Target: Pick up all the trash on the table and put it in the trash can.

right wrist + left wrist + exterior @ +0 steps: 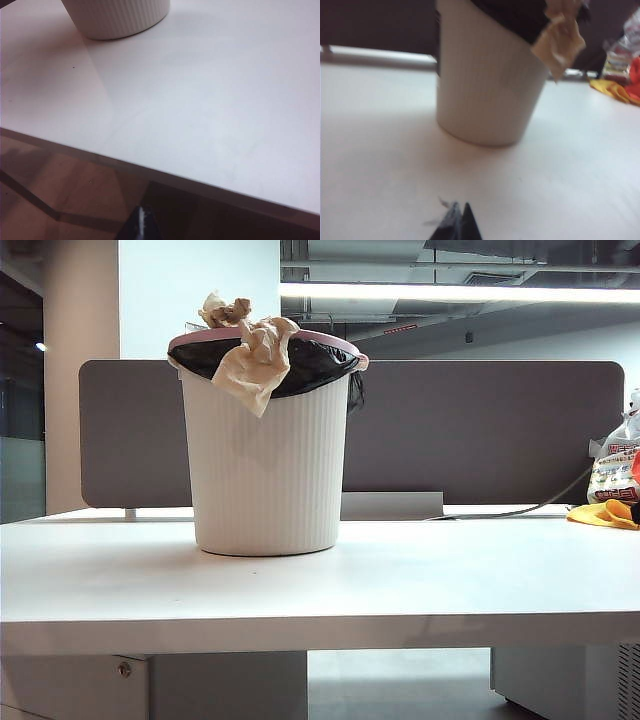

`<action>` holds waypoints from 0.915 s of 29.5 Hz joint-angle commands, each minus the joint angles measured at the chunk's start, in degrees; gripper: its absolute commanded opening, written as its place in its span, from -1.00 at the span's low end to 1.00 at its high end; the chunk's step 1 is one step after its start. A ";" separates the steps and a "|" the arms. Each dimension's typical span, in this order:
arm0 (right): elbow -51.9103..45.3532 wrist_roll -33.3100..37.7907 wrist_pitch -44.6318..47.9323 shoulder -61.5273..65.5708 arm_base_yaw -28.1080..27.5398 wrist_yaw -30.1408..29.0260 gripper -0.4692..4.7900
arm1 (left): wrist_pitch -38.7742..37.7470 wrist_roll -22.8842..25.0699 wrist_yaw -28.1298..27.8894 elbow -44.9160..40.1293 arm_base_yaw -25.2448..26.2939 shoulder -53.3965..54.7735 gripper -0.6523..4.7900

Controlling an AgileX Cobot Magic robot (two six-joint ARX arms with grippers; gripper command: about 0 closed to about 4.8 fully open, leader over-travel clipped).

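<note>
With crumpled beige-tan paper wads (pixel 252 352) heaped on the tall white ribbed trash can (pixel 268 475), one draping over its pink rim, collection looks finished. Left gripper (pixel 457 222) and right gripper (pixel 142 225), jaws pressed together and empty, hang well back from the can and past the white surface (pixel 420 585) edge; next, probably leave the draped wad as it is.

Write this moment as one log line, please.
trash: heaped on trash can rim | table: no wads | left claw: shut, empty | right claw: shut, empty
</note>
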 commanded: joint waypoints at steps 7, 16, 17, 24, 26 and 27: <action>-0.22 0.00 -1.81 -7.21 -0.92 0.11 -0.85 | 1.53 0.26 0.52 0.00 15.58 -6.95 -0.78; -0.09 -0.02 -0.55 -21.44 -8.79 0.17 -0.85 | 1.01 0.26 0.02 -0.02 21.66 -6.93 -0.78; -0.11 0.00 0.76 -21.33 -9.81 0.17 -0.85 | 0.90 0.26 -0.02 -0.02 21.68 -6.93 -0.78; -0.22 0.00 1.68 -21.40 -12.39 0.15 -0.85 | 0.52 0.26 0.02 -0.02 21.64 -6.93 -0.78; -0.22 0.00 1.55 -21.40 -12.72 0.15 -0.85 | 0.57 0.26 0.02 -0.02 21.64 -6.93 -0.78; -0.22 0.00 1.55 -21.40 -13.09 0.11 -0.85 | 0.55 0.26 0.02 -0.02 21.64 -6.93 -0.78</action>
